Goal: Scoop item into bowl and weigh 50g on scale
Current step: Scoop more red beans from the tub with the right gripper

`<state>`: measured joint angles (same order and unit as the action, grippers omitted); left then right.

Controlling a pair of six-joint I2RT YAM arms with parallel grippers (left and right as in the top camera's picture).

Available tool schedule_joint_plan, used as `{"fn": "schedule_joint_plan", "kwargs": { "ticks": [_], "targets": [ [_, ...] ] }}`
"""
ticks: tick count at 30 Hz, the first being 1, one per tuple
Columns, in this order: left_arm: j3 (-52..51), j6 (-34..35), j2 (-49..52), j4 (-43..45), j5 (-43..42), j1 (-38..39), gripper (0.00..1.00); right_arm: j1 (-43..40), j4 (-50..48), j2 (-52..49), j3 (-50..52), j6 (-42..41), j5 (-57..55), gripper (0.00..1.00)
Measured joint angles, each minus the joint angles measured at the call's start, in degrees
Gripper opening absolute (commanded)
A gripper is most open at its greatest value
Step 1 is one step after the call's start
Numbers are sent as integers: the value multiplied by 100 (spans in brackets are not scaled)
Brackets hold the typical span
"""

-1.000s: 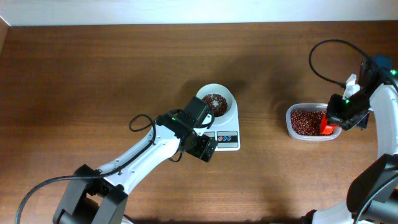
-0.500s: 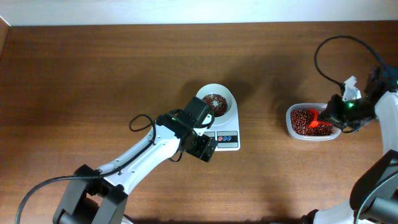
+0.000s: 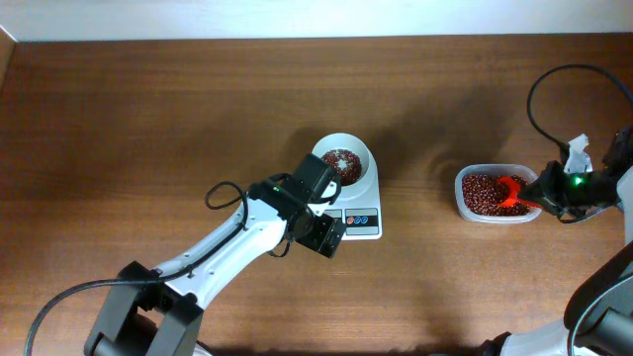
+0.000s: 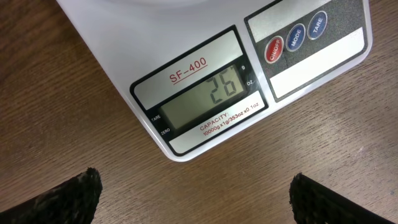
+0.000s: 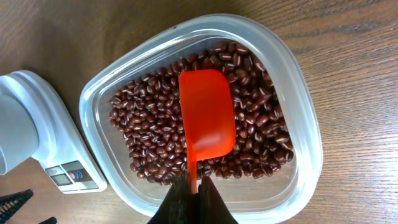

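Wood table (image 3: 148,119). Bowl (image 3: 330,141) sits on scale (image 3: 362,213), some beans (image 3: 341,161) inside; display reads 26. Left gripper (image 4: 199,202) spread wide, empty, just in front of scale. Right gripper (image 5: 194,190) clenched on handle of red scoop (image 5: 207,115); scoop head over beans in clear container (image 5: 298,93).

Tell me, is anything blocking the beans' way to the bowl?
Nothing visible: only bare table lies between the beans and the bowl on the scale. The left gripper hovers at the scale's front, off that path.
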<state>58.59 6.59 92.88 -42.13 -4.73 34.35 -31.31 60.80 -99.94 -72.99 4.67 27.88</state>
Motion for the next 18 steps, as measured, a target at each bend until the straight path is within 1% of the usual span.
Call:
{"fn": "schedule_joint_plan", "kwargs": {
  "ticks": [5,10,18],
  "targets": [
    [0,2,0,0,0,0,99,48,-409,2,334,-17,9,4],
    [0,0,0,-2,0,0,99,153,-468,4,365,20,162,4],
    [0,2,0,-2,0,0,99,-610,-332,-24,466,610,1270,4]
  ]
}}
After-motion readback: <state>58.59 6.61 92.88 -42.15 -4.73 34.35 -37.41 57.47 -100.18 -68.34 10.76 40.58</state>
